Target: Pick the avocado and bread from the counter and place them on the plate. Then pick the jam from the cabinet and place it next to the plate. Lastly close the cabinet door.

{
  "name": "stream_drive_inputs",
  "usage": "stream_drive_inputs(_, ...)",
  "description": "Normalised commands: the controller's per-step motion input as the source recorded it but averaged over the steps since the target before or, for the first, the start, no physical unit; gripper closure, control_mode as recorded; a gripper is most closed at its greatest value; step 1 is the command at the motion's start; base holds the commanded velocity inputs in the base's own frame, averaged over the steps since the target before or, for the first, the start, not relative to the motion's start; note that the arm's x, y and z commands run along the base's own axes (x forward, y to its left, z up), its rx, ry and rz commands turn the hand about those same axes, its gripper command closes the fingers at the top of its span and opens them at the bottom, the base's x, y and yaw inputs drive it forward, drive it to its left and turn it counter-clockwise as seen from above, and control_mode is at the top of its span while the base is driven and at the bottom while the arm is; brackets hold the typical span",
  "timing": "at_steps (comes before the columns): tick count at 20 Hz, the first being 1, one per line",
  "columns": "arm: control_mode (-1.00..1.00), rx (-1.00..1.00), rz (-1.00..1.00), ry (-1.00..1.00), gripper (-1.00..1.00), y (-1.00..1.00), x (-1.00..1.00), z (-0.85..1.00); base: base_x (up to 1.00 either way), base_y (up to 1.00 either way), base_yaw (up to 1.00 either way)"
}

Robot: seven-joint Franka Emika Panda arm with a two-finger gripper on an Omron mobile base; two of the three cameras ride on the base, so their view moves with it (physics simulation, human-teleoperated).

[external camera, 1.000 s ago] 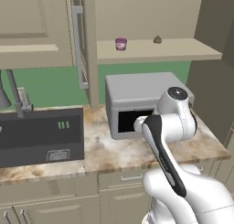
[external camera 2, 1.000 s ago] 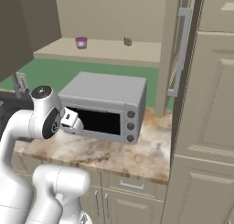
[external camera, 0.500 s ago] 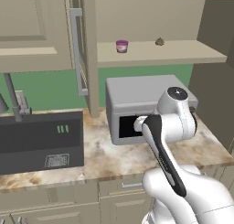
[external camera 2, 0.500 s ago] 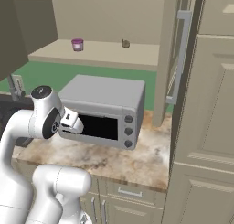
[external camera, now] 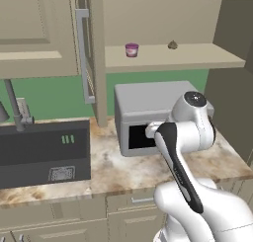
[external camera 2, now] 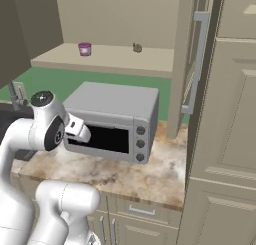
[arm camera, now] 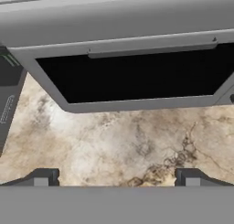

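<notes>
The jam (external camera: 172,45) (external camera 2: 137,47) is a small pink-purple tub on the open cabinet shelf (external camera: 197,58) (external camera 2: 110,59). The cabinet door (external camera: 91,53) (external camera 2: 200,64) stands open, edge-on, with its long silver handle showing. My gripper (arm camera: 116,178) is open with nothing between its fingertips (arm camera: 43,177). It hangs low over the marbled counter (arm camera: 114,141) (external camera: 123,172), right in front of the microwave's dark window. The avocado, bread and plate are out of view.
A grey microwave (external camera: 148,112) (external camera 2: 115,119) (arm camera: 128,77) stands on the counter under the shelf. A tiny brown lump sits on the shelf beside the jam. A dark sink (external camera: 44,152) with a faucet (external camera: 15,107) lies to the left. Tall cabinets (external camera 2: 225,139) close off the right.
The whole picture has shifted slightly, so the base has moved a little. The arm keeps its pose and the gripper stays open.
</notes>
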Motion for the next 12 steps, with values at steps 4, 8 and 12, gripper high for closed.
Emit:
stream_drive_inputs(4,-1.00,0.00,0.00,-0.16,-1.00,0.00,0.00,0.49,0.00,0.00,0.00)
stream_drive_inputs(8,-1.00,0.00,0.00,-0.17,-1.00,0.00,0.00,0.49,0.00,0.00,0.00)
stream_drive_inputs(12,-1.00,0.00,0.01,-0.23,-1.00,0.00,0.00,0.56,0.00,0.00,0.00)
